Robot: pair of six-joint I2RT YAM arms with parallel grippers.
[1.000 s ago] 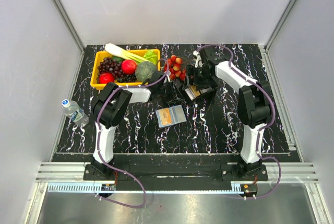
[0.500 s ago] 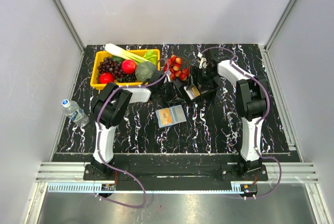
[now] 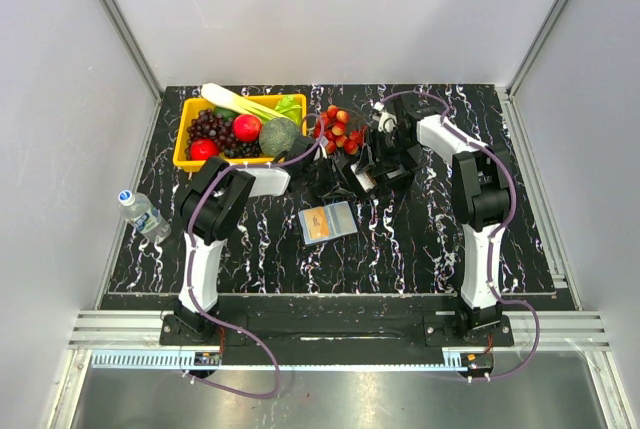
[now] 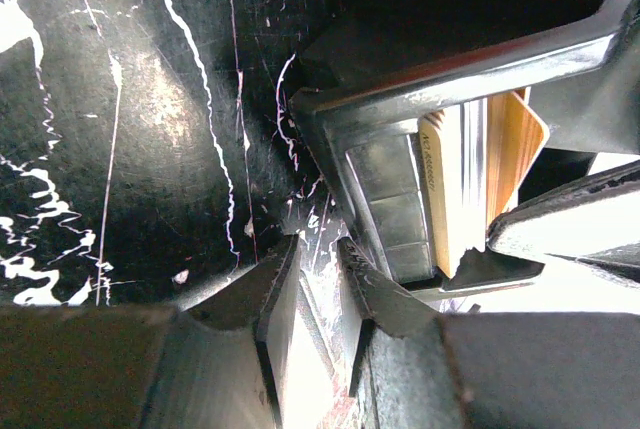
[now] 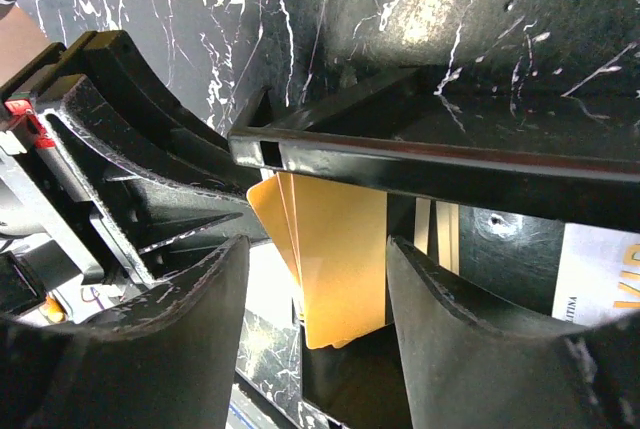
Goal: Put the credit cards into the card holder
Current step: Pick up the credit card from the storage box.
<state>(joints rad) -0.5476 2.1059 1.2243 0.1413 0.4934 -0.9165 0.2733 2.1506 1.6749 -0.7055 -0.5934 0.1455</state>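
**Top view:** the small flat folding card holder (image 3: 338, 219), black outside and light-blue inside, lies open near the middle of the black white-veined marble table (image 3: 420, 239). One orange card (image 3: 316, 222) is already on its left half. Both arms reach to a spot just behind it, beside the yellow plastic basket of fruit (image 3: 181, 144). The L gripper (image 3: 322, 174) and R gripper (image 3: 378, 162) nearly meet there. What's under them is hidden from above.

**L wrist:** a glossy black open plastic tray (image 4: 450, 64) holds thin tan-to-orange-gold credit cards (image 4: 510, 144) standing on edge. The L gripper (image 4: 318, 244) has its jaws narrow, tips just short of the tray wall. Bare tabletop shows in the gap and nothing is pinched, as far as I can see. It's prob. bracing the tray.

**R wrist:** the R gripper (image 5: 315, 244) is spread wide, w/ one finger (image 5: 180, 329) on each side of approx. three fanned cards below the tray rim. Its pads are not touching them yet. The L gripper's black body sits at the tray corner on the left.

**Step:** picking cards out of the tray. One is in the holder and several are left, so it's early-to-mid task.

**Next:**
- Close the R jaws square on the card faces, pref. on one card rather than the whole fan.
- Lift clear of the rim w/o snagging.
- Carry it over to the holder and lay it flat on the blue side.
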